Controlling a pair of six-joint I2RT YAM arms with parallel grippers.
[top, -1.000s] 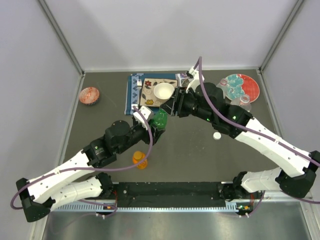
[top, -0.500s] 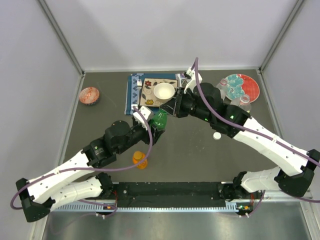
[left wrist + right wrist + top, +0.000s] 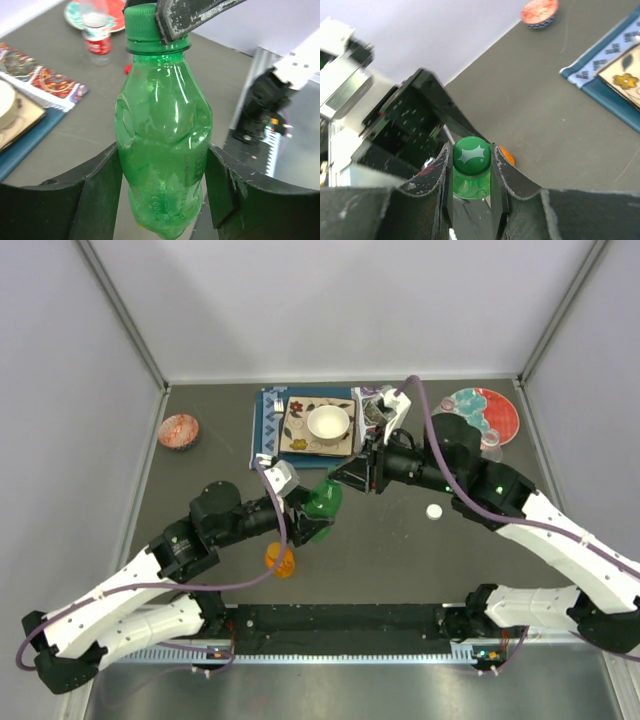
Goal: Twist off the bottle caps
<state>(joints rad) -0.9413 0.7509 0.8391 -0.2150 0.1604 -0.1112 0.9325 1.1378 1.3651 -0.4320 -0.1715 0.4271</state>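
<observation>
My left gripper (image 3: 162,192) is shut on the body of the small green bottle (image 3: 162,130), which hangs tilted above the table (image 3: 400,550). My right gripper (image 3: 472,162) is shut on the bottle's green cap (image 3: 472,154), one finger on each side. The top view shows the green bottle (image 3: 322,502) between the left gripper (image 3: 310,514) and the right gripper (image 3: 342,478). A squat orange bottle (image 3: 280,559) stands just below. A loose white cap (image 3: 433,510) lies on the table. A small clear bottle with a red label (image 3: 97,37) stands by the plate, a red cap (image 3: 128,69) near it.
A patterned mat (image 3: 272,420) at the back holds a square plate with a small white bowl (image 3: 328,422) on it. A red plate (image 3: 497,415) with blue-green items sits back right. A small red-patterned bowl (image 3: 179,431) is back left. Walls close in on three sides.
My right gripper has shut on the green cap. Both arms have drawn the bottle a little toward the near side, and the right wrist has turned.
</observation>
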